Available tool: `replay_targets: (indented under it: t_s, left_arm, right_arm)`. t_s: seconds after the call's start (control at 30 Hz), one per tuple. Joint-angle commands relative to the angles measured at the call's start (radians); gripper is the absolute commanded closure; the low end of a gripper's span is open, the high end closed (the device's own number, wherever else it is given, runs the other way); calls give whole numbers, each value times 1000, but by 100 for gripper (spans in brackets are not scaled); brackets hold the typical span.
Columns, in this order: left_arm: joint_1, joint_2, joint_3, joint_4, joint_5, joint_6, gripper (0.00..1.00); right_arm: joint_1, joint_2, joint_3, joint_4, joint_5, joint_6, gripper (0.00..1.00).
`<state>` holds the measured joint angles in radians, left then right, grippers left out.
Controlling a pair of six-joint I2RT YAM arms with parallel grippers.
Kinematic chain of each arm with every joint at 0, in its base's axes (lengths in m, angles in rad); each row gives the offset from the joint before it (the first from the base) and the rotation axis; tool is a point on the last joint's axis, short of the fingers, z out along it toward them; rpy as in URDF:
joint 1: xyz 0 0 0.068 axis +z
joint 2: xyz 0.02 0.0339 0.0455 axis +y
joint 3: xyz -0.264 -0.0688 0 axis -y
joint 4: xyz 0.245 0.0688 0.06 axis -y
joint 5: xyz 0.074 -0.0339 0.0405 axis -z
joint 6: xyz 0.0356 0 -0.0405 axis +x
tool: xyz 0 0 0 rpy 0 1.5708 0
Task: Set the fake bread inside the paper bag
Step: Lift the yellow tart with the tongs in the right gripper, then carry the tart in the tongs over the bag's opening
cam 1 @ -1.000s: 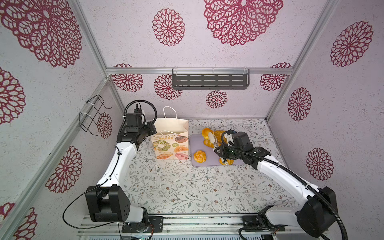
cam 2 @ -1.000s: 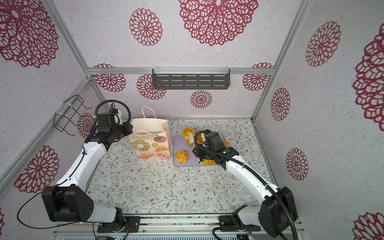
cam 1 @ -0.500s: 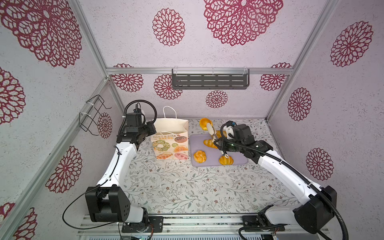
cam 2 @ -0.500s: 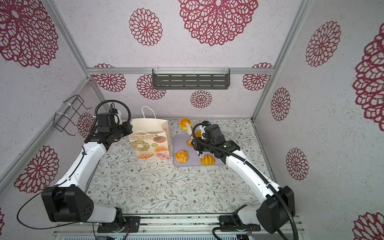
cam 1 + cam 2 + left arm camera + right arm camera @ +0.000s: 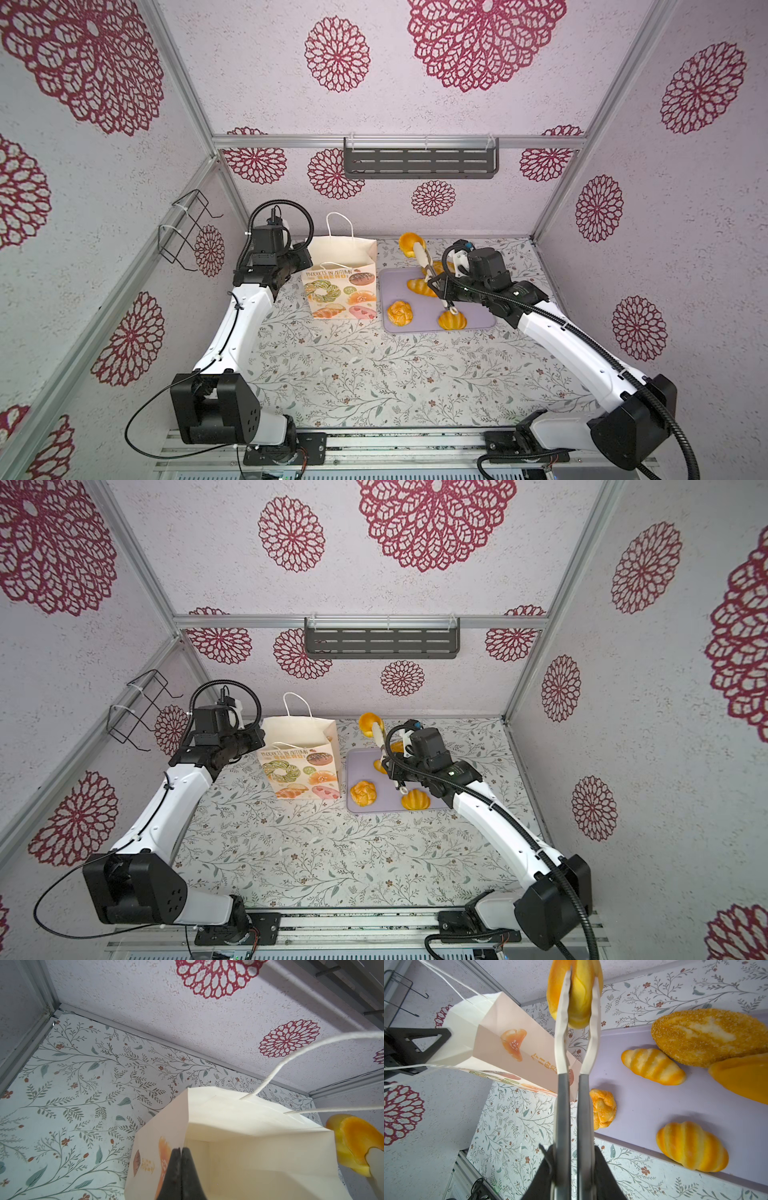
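The cream paper bag (image 5: 340,274) (image 5: 299,766) stands open, left of the lilac tray (image 5: 478,322). My left gripper (image 5: 181,1150) is shut on the bag's (image 5: 239,1147) side rim. My right gripper (image 5: 572,1149) (image 5: 440,286) is shut on white tongs (image 5: 573,1084) (image 5: 424,257). The tongs pinch a golden bun (image 5: 575,991) (image 5: 409,242) (image 5: 369,723) in the air, just right of the bag's (image 5: 500,1039) mouth. Fake bread on the tray (image 5: 654,1105): a crumbly loaf (image 5: 708,1036), a striped loaf (image 5: 652,1066), a knotted bun (image 5: 604,1107) (image 5: 400,312), a shell bun (image 5: 691,1151) (image 5: 452,320) and a smooth orange loaf (image 5: 741,1078).
A dark slotted shelf (image 5: 419,163) hangs on the back wall. A black wire rack (image 5: 187,230) is fixed to the left wall. Aluminium frame posts line the corners, and the floral table (image 5: 374,374) stretches toward the front.
My right arm has lifted the tongs off the tray with a bun and carried it up and back toward the bag. The left arm has stayed on the bag's rim.
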<state>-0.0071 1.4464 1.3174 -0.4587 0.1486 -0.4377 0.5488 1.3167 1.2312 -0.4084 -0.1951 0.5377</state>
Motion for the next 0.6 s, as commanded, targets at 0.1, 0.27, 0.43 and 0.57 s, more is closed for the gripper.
replay_targets:
  t_s: [0.1,0.27,0.43,0.57]
  left_arm:
    - [-5,-30,-3,14,5,13,100]
    - [-5,-30,-4,14,5,11,100]
    - [-6,-31,-3,14,8,12,100]
    - [-5,-29,-1,13,13,11,100]
  right_arm:
    - [2,-49,55,94,-19,-47,85]
    - [5,-54,66,127,-45,-60,87]
    - [25,-52,96,134,-53,-92,87]
    - [51,-47,119,136,-53,-119,87]
